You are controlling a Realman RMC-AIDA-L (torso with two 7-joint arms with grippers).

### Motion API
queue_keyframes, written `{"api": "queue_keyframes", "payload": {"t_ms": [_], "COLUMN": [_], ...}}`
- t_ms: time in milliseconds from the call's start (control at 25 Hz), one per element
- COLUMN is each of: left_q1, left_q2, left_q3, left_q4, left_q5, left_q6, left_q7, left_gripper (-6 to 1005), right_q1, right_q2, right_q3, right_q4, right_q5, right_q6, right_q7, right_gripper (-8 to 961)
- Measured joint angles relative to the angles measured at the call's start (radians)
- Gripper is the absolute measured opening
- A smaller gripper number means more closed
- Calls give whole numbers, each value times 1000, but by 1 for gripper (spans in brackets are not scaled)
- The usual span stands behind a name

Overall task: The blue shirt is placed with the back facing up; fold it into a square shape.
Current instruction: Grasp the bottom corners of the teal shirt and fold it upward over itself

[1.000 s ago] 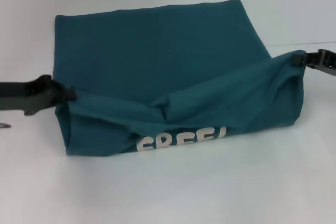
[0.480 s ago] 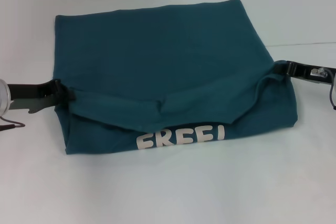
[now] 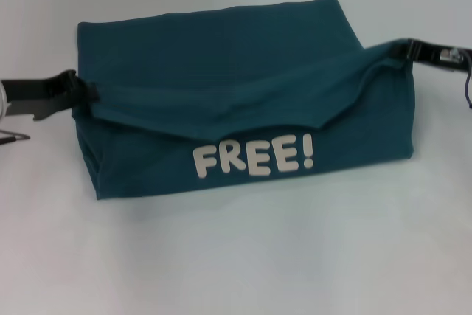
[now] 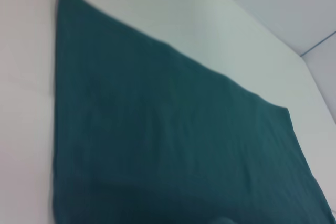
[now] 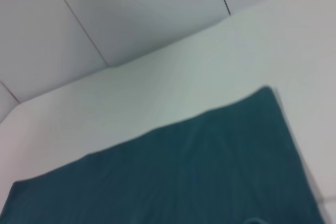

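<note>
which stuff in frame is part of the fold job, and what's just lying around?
Part of the job:
- dark teal-blue soft-fabric T-shirt with white "FREE!" lettering, near edge lifted
- left hand, shut on the shirt's left corner
- right hand, shut on the shirt's right corner

Just there:
- plain white table; nothing else lies on it in view

The only readable text is "FREE!" (image 3: 254, 160), in chunky cream-white capital letters with an exclamation mark. It stands on the near, lifted panel of the blue shirt (image 3: 221, 57), running in one line just below the draped fold edge. Neither wrist view shows any lettering on the cloth.
</note>
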Motion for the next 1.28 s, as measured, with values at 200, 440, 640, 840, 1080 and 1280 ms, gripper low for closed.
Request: {"api": "queue_keyframes", "payload": {"t_ms": [200,440,640,840,1080,1280], "left_q1": [-37,-49,-52,-51,-52,-52], "left_q2": [4,-15,-16,-21,-29,-29], "left_q3": [61,196,209,211,213,211], "left_q4": [-35,-98,-113,-119,-116,-116], "left_q5": [5,6,6,8,8,8], "left_q6": [-110,-280,-311,-325,-341,-346], "left_q7": [12,16,25,36,34,28], "left_gripper": [20,20,20,20,21,21], "right_q1": [64,110,121,122,130,142], "right_q2": [-13,-4,3,5,6,8], "right_q3": [-8,-120,-162,-166,-167,-175], "right_q4": [73,179,193,195,189,191], "right_q5": [-36,-49,-50,-50,-51,-51], "right_q6": [118,326,387,402,408,416], "right_q7": [-5,-10,-11,-12,-12,-13], "right_gripper": [64,66,68,70,72,73]}}
